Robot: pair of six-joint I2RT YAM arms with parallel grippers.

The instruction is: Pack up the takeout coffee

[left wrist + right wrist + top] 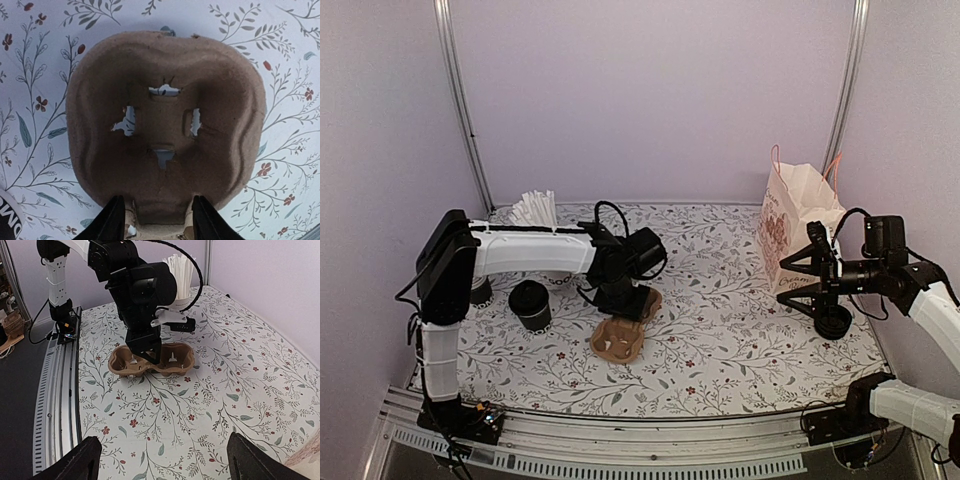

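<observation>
The takeout coffee [530, 305], a small black lidded cup, stands on the floral table left of centre. Its edge shows at the bottom left of the left wrist view [6, 222]. A brown cardboard cup carrier [618, 340] lies at the table's middle with both wells empty. It also shows in the left wrist view [165, 125] and the right wrist view [150, 362]. My left gripper [625, 303] [158, 222] [150, 352] is part open around the carrier's narrow middle, fingers to each side. My right gripper [810, 268] [165, 465] is wide open and empty at the far right.
A white paper bag [798, 225] with orange handles stands at the back right, behind my right gripper. A holder of white straws [535, 210] [180, 275] stands at the back left. A low round black thing [833, 320] sits under my right arm. Another black thing [480, 290] is partly hidden behind my left arm.
</observation>
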